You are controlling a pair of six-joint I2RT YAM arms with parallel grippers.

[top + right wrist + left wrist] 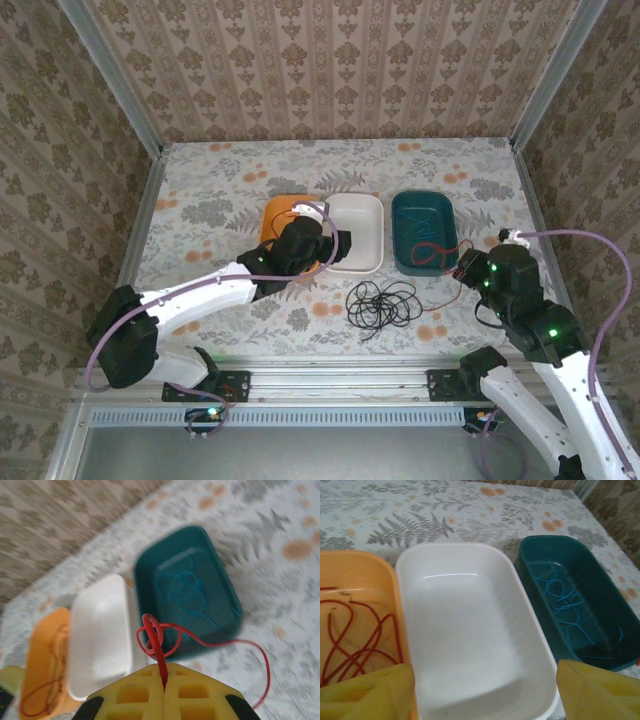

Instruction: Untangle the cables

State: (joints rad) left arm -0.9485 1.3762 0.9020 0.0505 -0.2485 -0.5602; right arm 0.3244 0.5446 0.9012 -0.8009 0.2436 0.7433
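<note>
While the right gripper (164, 676) is pinched tight on a red cable (156, 636), the sorting job looks partly done. That red cable makes a small loop just above the closed fingers, and a long tail swings out to the right and bends back down. From above, it sits at the near edge of the dark green tray (425, 205). A thin blue cable (567, 607) lies curled inside that tray. More red cables lie in the orange tray (365, 575). The white tray (465, 630) between them has nothing in it. A black cable (383, 303) lies in a loose bundle on the table (220, 170), just in front of the white tray and apart from the others. The left gripper (485, 692) hangs well above the near end of the white tray, with its yellow fingers (370, 695) spread wide and nothing between them. I think the step now is moving the held red cable to where it belongs, most likely the orange tray with the other red ones. For that, the right arm must lift high enough that the tail does not drag through the dark green tray or catch the blue cable. The left arm is in the way, so it may need to back off first. After that, the black cable needs picking up.
</note>
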